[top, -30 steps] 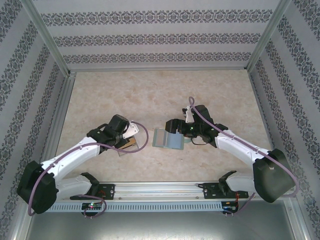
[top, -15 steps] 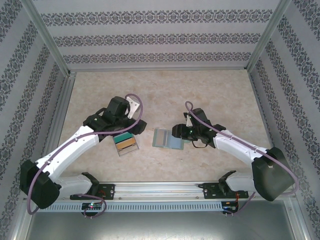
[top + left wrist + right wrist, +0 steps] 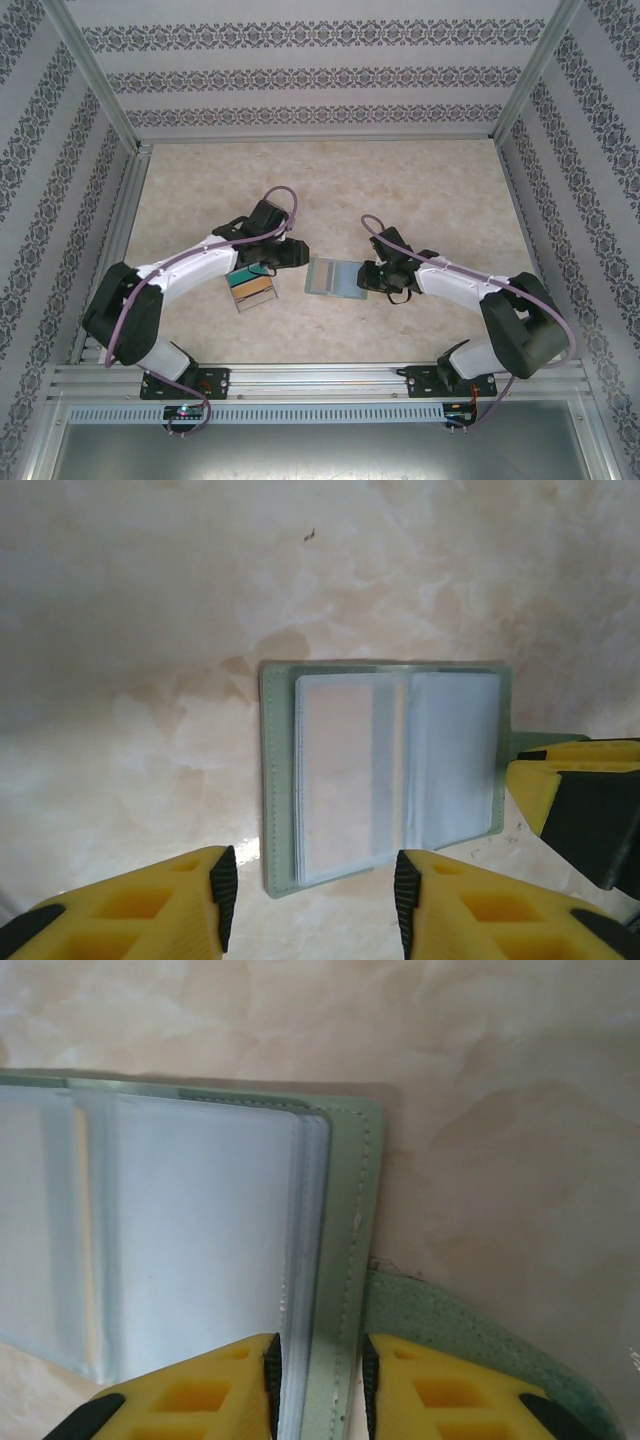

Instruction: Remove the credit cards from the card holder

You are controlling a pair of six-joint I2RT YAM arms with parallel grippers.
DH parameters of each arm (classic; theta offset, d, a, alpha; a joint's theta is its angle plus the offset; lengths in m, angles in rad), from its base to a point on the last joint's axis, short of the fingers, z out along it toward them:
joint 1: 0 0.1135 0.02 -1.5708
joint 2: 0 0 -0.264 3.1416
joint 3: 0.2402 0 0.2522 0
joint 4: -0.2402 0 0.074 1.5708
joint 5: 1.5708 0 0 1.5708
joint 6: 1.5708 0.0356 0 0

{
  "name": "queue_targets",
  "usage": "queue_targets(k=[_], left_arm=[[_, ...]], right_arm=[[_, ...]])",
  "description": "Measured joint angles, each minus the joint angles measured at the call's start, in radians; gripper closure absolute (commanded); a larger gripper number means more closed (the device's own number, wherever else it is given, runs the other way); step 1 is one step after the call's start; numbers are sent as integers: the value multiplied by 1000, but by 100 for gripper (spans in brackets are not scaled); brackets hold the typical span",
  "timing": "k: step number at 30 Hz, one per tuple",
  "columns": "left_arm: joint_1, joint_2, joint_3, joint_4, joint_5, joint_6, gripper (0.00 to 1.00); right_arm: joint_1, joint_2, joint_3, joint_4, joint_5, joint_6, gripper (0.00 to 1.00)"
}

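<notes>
The sage-green card holder (image 3: 333,277) lies open on the table between the two arms. In the left wrist view the card holder (image 3: 385,770) shows two clear-sleeved leaves, and a pale card (image 3: 335,775) sits in the left one. My left gripper (image 3: 313,900) is open just off the holder's left leaf, with nothing between its fingers; from above the left gripper (image 3: 293,256) is at the holder's left edge. My right gripper (image 3: 318,1380) is part open at the green right edge of the card holder (image 3: 345,1220), next to its small tab (image 3: 450,1330).
A clear tray of staggered coloured cards (image 3: 252,287) lies left of the holder, under the left forearm. Patterned walls and metal rails (image 3: 125,230) enclose the marble tabletop (image 3: 330,180). There is free room at the back.
My left gripper has left the coloured-card tray and swung right to the holder's left edge. The right gripper has shifted slightly nearer, staying at the holder's right edge.
</notes>
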Motion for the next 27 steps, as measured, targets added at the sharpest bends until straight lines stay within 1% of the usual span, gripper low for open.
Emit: queue_targets(k=[3,5,6,12,17,27], left_arm=[[-15,42,1,22,20,-31,60],[-25,76,5,36,35,-45,61],[-29,90,6,41,41,-48,62],[-39,175,27,43,55,-55,63],[-43,207,35,47,67,-55,63],[-52,248,45,61,97,-55,63]], right_arm=[[0,19,0,2,-1,0,73],[0,36,0,7,0,0,78],[0,40,2,9,-1,0,78],[2,53,8,23,-3,0,78],[2,55,8,26,-5,-1,76],[2,63,14,26,-8,0,76]])
